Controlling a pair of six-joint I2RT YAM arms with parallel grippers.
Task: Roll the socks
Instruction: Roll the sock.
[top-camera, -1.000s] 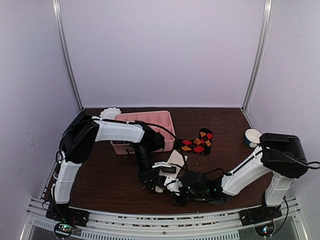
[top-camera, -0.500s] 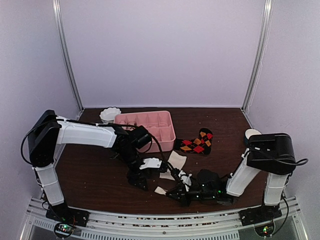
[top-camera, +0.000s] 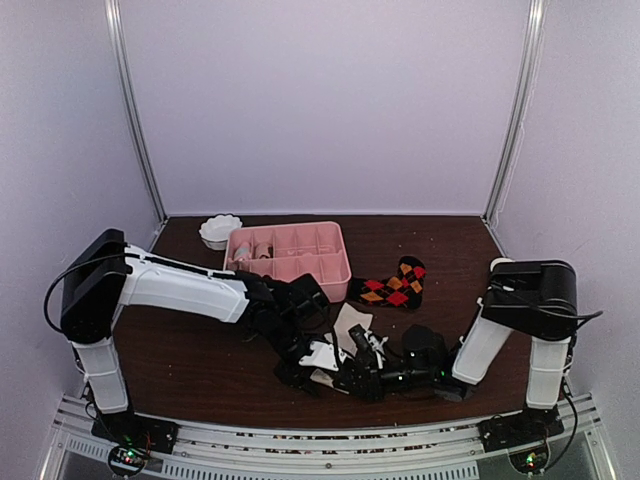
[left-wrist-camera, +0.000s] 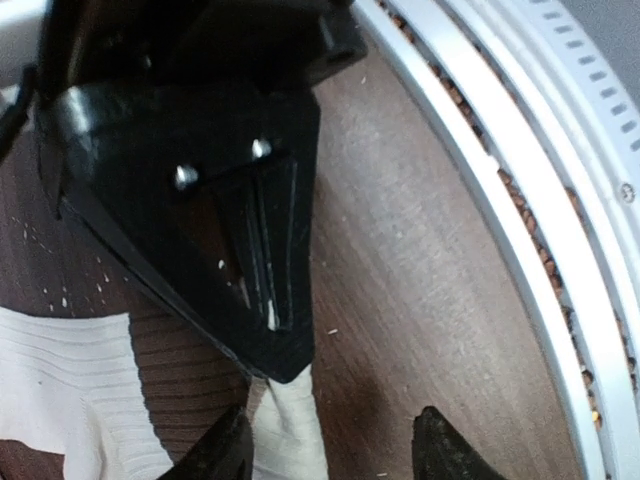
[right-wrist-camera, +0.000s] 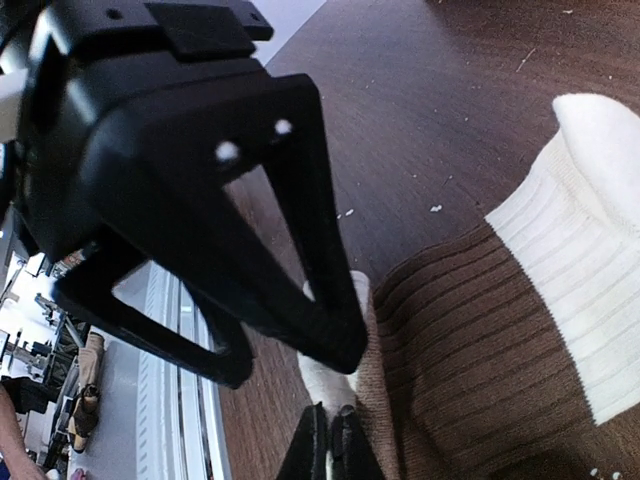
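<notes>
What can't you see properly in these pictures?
- Right wrist view: cream sock's pinched end, partly behind the left gripper.
- Left wrist view: most of that sock, behind the right gripper and cut off.
- Top view: pink tray's contents, too small.

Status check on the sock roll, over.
Status: right tool shut, pinching the cream sock by its edge; left tool open at that same edge, gripping nothing. Sock lies flat, not rolled. Farther back, argyle sock untouched; nothing in the way.

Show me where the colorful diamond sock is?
From above, the diamond sock lies flat right of centre, just beside the pink tray's right end.
</notes>
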